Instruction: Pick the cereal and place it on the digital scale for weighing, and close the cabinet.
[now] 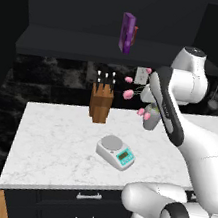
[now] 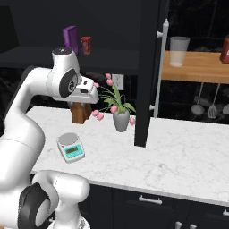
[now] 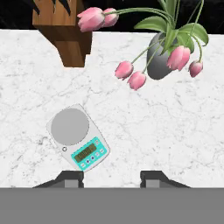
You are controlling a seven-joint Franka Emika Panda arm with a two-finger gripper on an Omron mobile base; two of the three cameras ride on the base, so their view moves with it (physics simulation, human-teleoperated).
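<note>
The cereal (image 1: 126, 32) is a flat purple box standing upright on the shelf of the open black cabinet (image 1: 92, 44), also seen in the right base view (image 2: 70, 38). The cabinet's right door (image 2: 147, 71) stands swung out, its silver bar handle (image 2: 161, 67) facing right. The digital scale (image 1: 116, 152) (image 2: 70, 147) lies on the white marble counter, its grey plate bare. My gripper (image 3: 111, 179) hangs above the counter, pointing down, well below the cereal. Its fingertips stand apart with nothing between them, just on the near side of the scale (image 3: 78, 136).
A wooden knife block (image 1: 101, 102) (image 3: 65, 30) and a grey vase of pink tulips (image 1: 151, 117) (image 3: 159, 57) stand behind the scale. A small red can (image 2: 86, 44) sits beside the cereal. A wooden shelf with a glass (image 2: 179, 50) lies to the right, utensils hanging below.
</note>
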